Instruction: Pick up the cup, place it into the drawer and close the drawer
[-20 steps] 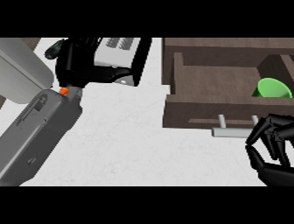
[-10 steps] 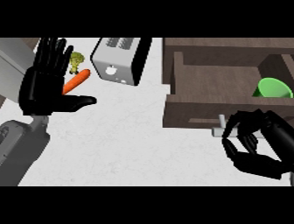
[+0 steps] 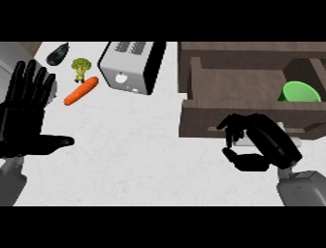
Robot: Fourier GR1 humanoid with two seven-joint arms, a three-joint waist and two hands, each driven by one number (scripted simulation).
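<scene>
Head view: right hand fingers curl at drawer front.

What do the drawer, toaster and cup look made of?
Drawer: looks like dark wood, matte brown panels with faint grain. Toaster: likely brushed metal, pale grey sheen, with black sides. Cup: probably plastic, flat uniform bright green, no gloss; could be glazed ceramic.

left robot hand flat, fingers straight, right robot hand curled
</scene>
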